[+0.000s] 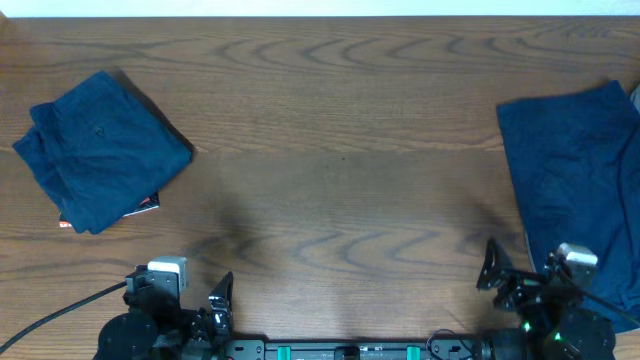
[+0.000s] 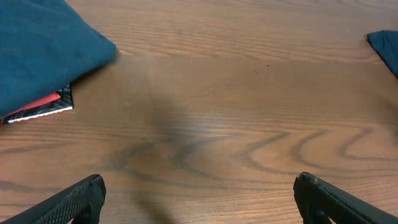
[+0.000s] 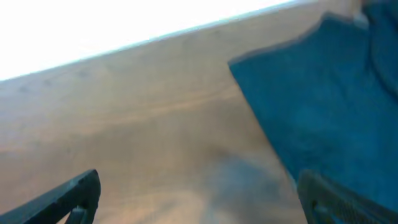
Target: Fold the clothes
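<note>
A folded garment [image 1: 100,150] sits at the far left of the tabletop [image 1: 340,120]. A second garment [image 1: 575,180] lies spread flat at the right edge, near the right claw [image 3: 199,190]. It and the left claw [image 2: 199,193] are both spread wide, gripping nothing. A shallow pinch would likely catch only one layer and bunch the cloth.

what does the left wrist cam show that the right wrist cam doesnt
Only left wrist: the folded garment with a red-and-black item poking out beneath it. Only right wrist: a white band past the far edge of the wooden table. Both: that table, the spread garment (only a corner in the left view), and an open gripper: the left gripper in one, the right gripper in the other.
</note>
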`<state>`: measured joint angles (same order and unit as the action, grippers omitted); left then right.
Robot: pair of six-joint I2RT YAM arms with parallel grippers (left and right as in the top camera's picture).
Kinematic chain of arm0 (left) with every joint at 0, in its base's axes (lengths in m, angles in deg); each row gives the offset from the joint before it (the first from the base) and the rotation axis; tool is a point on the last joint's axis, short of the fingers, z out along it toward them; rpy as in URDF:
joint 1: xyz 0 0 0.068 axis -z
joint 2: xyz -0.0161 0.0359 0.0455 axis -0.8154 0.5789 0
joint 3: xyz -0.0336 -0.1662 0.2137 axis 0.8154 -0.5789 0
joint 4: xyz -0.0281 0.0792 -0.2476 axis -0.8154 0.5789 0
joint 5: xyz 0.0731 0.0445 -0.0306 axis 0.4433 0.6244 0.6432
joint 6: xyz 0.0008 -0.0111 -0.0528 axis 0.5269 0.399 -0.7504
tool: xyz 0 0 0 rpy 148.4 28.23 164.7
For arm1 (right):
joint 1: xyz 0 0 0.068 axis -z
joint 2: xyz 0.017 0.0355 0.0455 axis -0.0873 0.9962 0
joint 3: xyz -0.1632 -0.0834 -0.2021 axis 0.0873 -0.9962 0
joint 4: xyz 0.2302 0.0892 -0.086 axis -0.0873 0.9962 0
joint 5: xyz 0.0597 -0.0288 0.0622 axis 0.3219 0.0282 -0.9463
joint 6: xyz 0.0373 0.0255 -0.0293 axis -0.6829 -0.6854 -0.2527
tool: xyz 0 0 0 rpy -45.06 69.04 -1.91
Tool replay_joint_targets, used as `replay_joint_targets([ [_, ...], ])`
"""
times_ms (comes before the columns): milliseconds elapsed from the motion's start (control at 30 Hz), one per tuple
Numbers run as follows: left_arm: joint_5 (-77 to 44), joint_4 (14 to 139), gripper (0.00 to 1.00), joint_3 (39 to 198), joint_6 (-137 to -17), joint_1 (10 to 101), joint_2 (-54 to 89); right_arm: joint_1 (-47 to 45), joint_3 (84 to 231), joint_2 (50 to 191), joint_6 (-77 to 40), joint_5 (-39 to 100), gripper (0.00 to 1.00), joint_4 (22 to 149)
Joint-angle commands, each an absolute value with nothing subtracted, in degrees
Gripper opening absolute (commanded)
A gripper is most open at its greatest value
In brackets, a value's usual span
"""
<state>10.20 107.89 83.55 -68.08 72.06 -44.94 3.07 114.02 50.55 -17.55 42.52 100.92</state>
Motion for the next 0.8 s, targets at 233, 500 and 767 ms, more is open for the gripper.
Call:
replay_joint_targets([
  [233, 10.7, 107.9, 0.98, 83.5, -67.7, 72.3, -45.1, 3.6, 96.4, 50.3, -9.8, 40.7, 0.99, 72.4],
  [500, 10.7, 107.9, 0.98, 83.5, -67.7, 72.3, -45.1, 3.5, 83.9, 50.2, -9.1, 37.7, 0.99, 54.6],
  [767, 10.7, 107.9, 0.98, 83.5, -67.7, 72.3, -45.1, 3.5, 84.0, 50.2, -8.7, 37.1, 0.99, 56.7],
])
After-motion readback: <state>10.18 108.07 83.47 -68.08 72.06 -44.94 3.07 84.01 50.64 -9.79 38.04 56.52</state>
